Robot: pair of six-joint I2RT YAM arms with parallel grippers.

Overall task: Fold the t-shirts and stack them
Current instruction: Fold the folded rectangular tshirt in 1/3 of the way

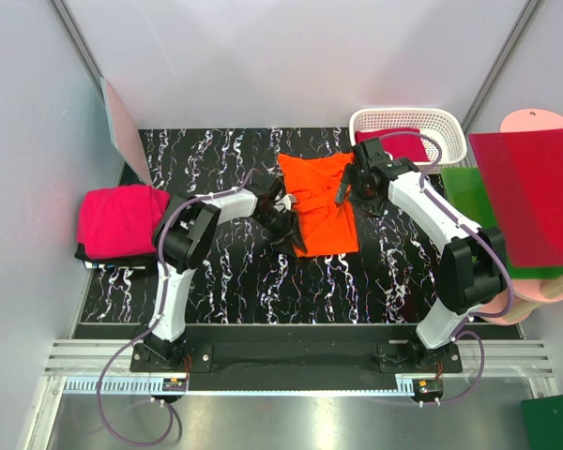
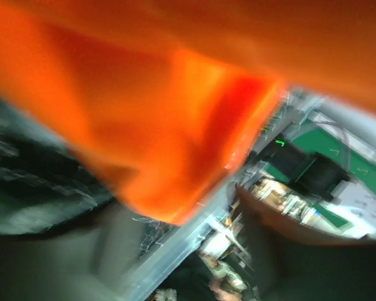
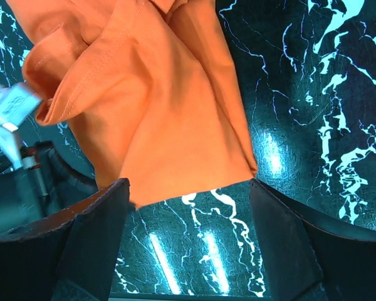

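Note:
The bright orange t-shirt (image 1: 321, 208) lies partly folded and rumpled mid-table. My left gripper (image 1: 278, 217) is at its left edge. The left wrist view is blurred: orange cloth (image 2: 144, 106) hangs across the top, and my left gripper (image 2: 194, 251) is partly open and closing, the shirt's edge at the fingers. My right gripper (image 1: 347, 194) is at the shirt's right edge. In the right wrist view it (image 3: 188, 188) is open over the table, with the shirt's hem (image 3: 175, 125) just beyond the fingertips. A folded magenta t-shirt (image 1: 120, 221) lies far left. A crimson one (image 1: 405, 145) lies in the white basket (image 1: 408, 114).
The stiff red sheet (image 1: 535, 197) and green sheet (image 1: 464, 187) lie on pale pink rounded boards (image 1: 537, 120) at the right. A pale panel (image 1: 122, 122) leans at the back left. The marbled black mat (image 1: 244, 281) covers the table. A rail (image 1: 291, 361) runs along the near edge.

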